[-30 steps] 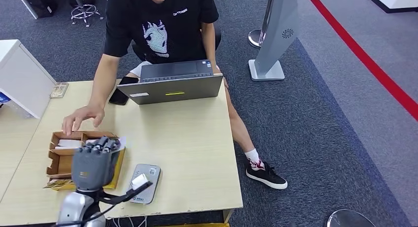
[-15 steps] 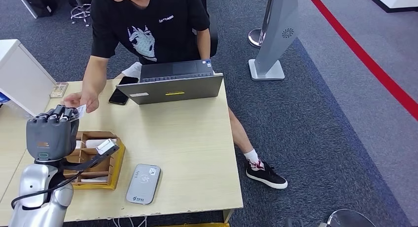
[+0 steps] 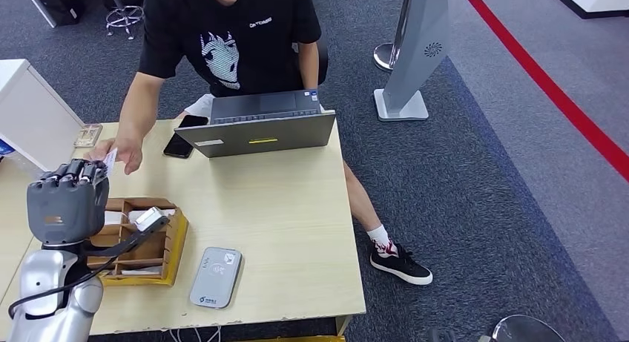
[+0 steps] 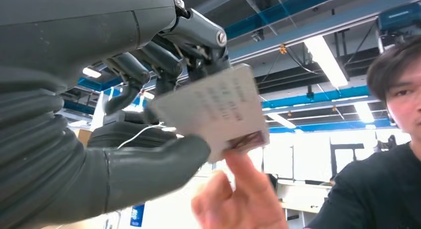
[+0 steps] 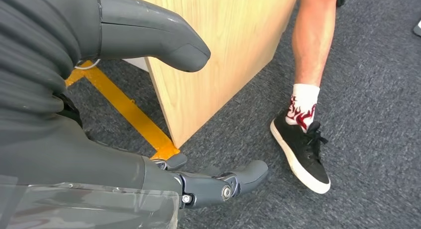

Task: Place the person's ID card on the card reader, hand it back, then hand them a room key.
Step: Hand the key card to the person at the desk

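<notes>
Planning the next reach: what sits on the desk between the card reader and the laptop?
Nothing: in the head view the stretch of desk between the card reader and the laptop is bare wood.

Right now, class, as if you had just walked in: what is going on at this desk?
The robot's left hand is raised over the desk's left side, pinching a card between thumb and fingers. The seated person's hand reaches across and touches that card, so a handover is under way. The card reader lies bare near the front edge of the desk, beside a cardboard tray. The right hand hangs low beside the desk, holding nothing.
</notes>
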You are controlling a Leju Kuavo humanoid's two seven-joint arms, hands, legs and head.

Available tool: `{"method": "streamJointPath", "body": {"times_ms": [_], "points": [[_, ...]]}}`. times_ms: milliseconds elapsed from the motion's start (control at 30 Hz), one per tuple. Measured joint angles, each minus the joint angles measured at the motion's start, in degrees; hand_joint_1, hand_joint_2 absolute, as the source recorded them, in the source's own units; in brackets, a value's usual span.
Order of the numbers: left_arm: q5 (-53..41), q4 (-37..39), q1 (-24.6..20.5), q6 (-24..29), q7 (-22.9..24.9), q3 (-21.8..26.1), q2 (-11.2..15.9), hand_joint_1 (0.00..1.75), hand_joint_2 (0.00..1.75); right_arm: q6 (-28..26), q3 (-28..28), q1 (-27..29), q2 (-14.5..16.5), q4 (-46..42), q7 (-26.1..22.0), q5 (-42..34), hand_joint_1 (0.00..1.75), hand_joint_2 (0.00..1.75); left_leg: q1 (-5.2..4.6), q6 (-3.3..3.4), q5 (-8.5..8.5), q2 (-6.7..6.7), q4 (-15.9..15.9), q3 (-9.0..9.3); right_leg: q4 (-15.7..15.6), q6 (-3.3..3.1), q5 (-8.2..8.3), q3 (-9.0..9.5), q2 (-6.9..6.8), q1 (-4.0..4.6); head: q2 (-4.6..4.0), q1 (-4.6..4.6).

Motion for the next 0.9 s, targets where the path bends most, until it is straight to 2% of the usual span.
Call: {"method": "streamJointPath", "body": {"times_ms": [267, 700, 800, 900], "points": [[1.69, -1.87, 2.99, 0.32, -0.19, 0.57, 0.01, 0.0, 1.75, 0.5, -0.9, 0.22, 0.08, 0.01, 0.2, -0.13, 0.0, 1.75, 0.0, 0.0, -0.01, -0.01, 0.0, -0.02, -0.02, 0.01, -0.01, -0.01, -0.04, 0.0, -0.01, -0.01], [2.33, -2.8, 3.84, 0.29, -0.51, 0.65, 0.06, 0.0, 1.75, 0.61, -1.53, 0.37, 0.08, 0.01, 0.2, -0.13, 0.0, 1.75, 0.0, -0.01, 0.0, 0.0, 0.0, -0.02, -0.01, 0.0, 0.0, 0.0, -0.02, 0.0, -0.01, 0.0], [3.94, -4.7, 5.75, 0.13, -1.76, 1.08, 0.32, 0.0, 1.75, 0.72, -1.96, 0.59, 0.08, 0.01, 0.16, -0.18, 0.0, 1.75, 0.0, 0.0, -0.01, 0.03, 0.0, -0.02, -0.01, 0.01, 0.0, -0.02, 0.02, 0.0, -0.01, -0.01], [5.2, -8.34, 9.75, -0.36, -3.33, 2.07, 0.84, 0.0, 1.75, 1.08, -2.83, 1.17, 0.08, 0.01, 0.03, -0.45, 0.0, 1.75, 0.0, 0.02, -0.05, 0.05, -0.01, -0.02, -0.01, 0.03, -0.04, -0.03, 0.05, 0.0, -0.01, -0.01]]}}
